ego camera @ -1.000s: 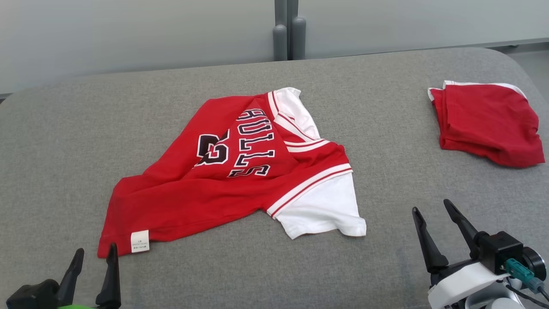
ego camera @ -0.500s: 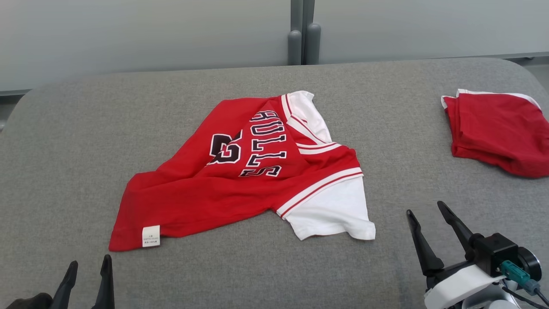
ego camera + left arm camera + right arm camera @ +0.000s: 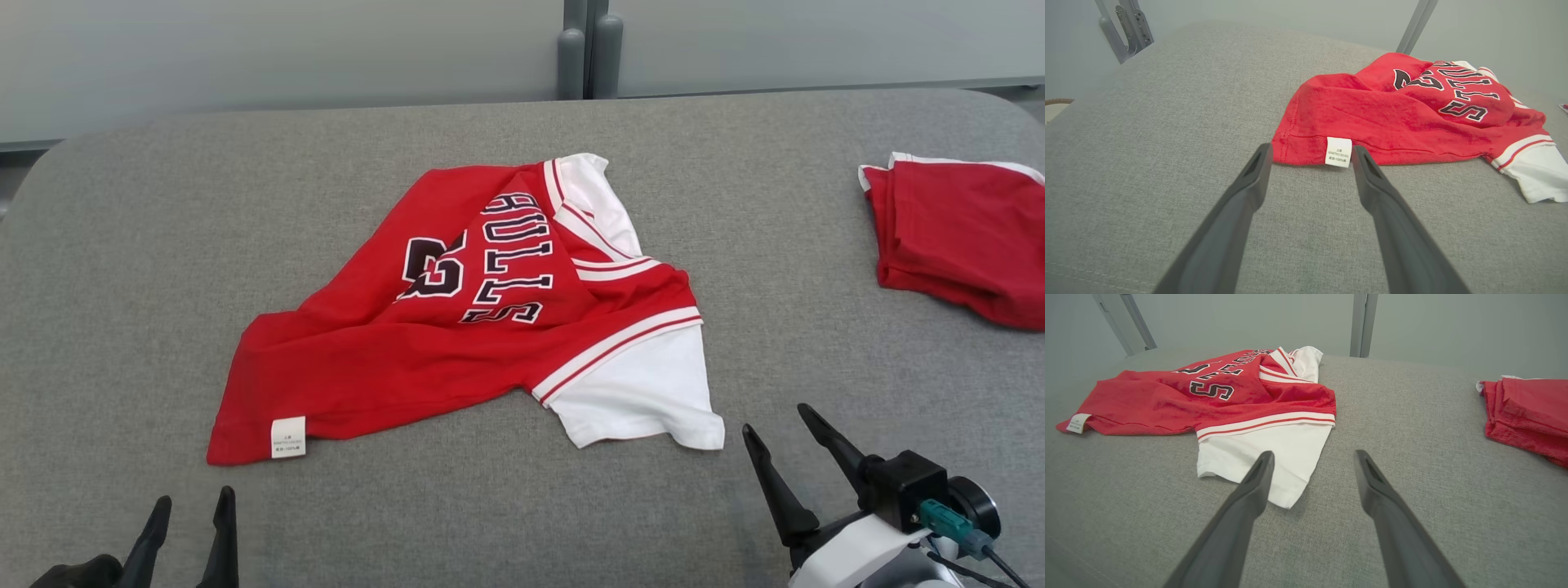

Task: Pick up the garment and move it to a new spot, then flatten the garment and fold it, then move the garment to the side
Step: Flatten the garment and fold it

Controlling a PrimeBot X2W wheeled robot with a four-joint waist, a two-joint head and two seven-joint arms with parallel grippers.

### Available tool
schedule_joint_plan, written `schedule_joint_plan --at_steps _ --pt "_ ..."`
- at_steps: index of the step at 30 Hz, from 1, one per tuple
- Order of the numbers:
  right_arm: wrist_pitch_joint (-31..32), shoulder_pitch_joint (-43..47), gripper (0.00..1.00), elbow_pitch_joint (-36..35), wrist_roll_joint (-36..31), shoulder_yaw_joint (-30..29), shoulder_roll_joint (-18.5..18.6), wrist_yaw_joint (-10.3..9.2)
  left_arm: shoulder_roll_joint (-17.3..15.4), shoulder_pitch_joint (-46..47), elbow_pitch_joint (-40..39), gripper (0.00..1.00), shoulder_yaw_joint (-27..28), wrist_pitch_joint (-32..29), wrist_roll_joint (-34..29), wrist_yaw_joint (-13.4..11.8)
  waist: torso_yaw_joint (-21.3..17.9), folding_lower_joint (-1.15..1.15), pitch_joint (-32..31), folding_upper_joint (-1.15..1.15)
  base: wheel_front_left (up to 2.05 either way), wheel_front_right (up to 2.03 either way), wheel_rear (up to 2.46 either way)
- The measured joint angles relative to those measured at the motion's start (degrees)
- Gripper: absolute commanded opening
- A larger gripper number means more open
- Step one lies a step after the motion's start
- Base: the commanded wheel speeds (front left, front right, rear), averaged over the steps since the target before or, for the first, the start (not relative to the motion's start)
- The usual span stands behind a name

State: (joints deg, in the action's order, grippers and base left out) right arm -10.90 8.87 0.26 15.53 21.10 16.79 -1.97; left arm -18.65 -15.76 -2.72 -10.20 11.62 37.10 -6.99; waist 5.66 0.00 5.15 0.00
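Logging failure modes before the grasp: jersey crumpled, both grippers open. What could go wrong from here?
1. The left gripper aims its fingers at the hem by the care label; it may pinch only the label or one layer of the jersey.
2. The right gripper sits near the white sleeve; lifting there alone could bunch the body further.
3. The folded red garment lies to the right; moving that way may disturb it.
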Motion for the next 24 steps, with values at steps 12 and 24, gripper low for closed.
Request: schedule_joint_plan --at_steps 12,24 --pt "2.66 -4.36 1.00 5.99 -0.44 2.54 -2.32 1.96 -0.42 6.47 2.04 1.00 -2.99 -3.11 -1.16 1.52 0.22 0.00 4.44 0.00 0.00 0.00 0.00" --pt "4.39 -9.45 1.00 13.78 0.32 3.41 -4.56 3.18 -0.43 11.53 7.11 1.00 -3.57 -5.12 -1.16 2.57 1.09 0.00 6.30 0.00 0.00 0.00 0.00"
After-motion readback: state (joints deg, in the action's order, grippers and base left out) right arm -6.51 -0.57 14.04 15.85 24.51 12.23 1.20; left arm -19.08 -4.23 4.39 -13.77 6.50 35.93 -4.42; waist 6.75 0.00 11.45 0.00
